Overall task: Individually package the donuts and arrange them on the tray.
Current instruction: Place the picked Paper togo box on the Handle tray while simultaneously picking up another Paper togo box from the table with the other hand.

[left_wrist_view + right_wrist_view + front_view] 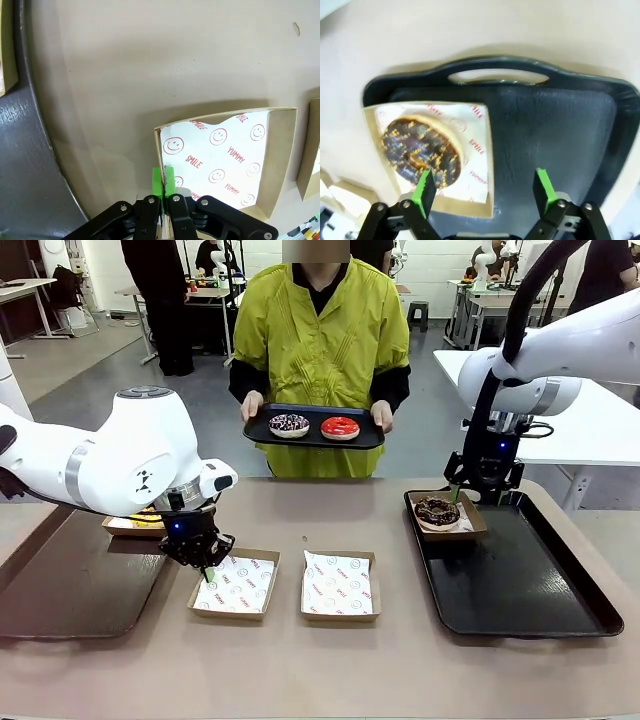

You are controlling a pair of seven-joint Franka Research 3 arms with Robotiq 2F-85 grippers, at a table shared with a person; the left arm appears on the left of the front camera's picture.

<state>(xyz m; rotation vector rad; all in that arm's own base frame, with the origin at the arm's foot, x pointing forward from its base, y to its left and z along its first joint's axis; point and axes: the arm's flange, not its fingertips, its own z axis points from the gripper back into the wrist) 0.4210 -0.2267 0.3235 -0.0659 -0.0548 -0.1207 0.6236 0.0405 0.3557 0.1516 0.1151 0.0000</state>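
Observation:
My left gripper (206, 568) (163, 181) is shut on the left wall of an empty paper-lined cardboard box (233, 586) (281, 150). My right gripper (478, 496) (484, 188) hangs open just above a dark chocolate donut (437, 511) (420, 150). That donut lies in its own box (479, 150) at the far left corner of the black tray (530, 585) (545, 125). The person holds a second black tray (262, 434) carrying a sprinkled donut (289, 424) and a red donut (340, 427). A yellow donut (146, 517) in a box shows partly behind my left arm.
A second empty lined box (340, 587) lies at the table's middle, beside the one I hold. A dark brown tray (70, 590) lies at the left. The black tray's near part is bare.

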